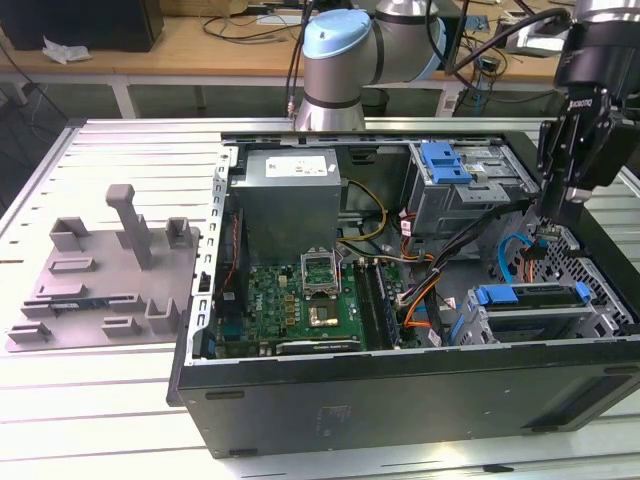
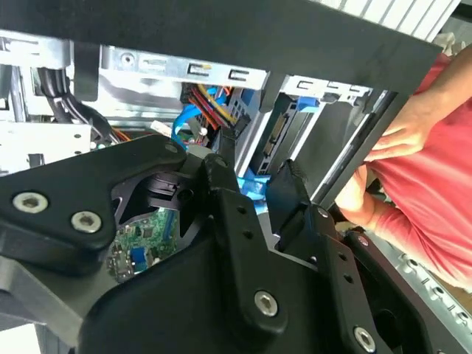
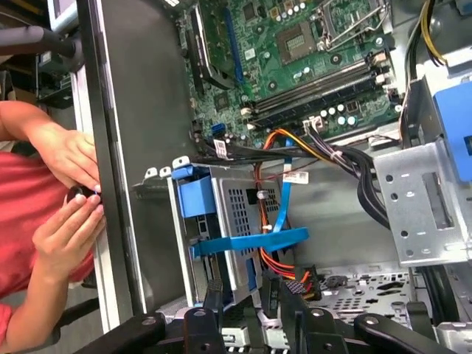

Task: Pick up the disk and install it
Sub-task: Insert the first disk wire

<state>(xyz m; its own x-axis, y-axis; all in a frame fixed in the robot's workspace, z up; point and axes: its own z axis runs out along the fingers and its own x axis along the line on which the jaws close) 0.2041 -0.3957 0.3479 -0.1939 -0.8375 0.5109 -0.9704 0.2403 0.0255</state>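
Across the slotted table [image 1: 120, 150]: grey fixture [image 1: 100, 270] at the exterior view's left, open computer case [image 1: 400, 400] mid-table. Inside, motherboard [image 1: 310, 300], then drive cage [image 1: 530, 325] holding the disk [image 1: 540, 296]. Beside it, further right, gripper [image 1: 550, 222], fingers parted, gripping nothing. Over in the first wrist view, a person's hands [image 3: 66, 228] at the case wall.

Matt black claw [image 2: 254, 175], blue latch [image 3: 193, 198] seemingly plastic

1. The black gripper [image 2: 253, 168] sits in the foreground, its two fingers apart.
2. Beyond it, a blue cable [image 2: 179, 127] and red-and-yellow wires [image 2: 210, 98] hang beside grey metal.
3. A person's hand [image 2: 402, 136] touches the black case frame [image 2: 258, 33].
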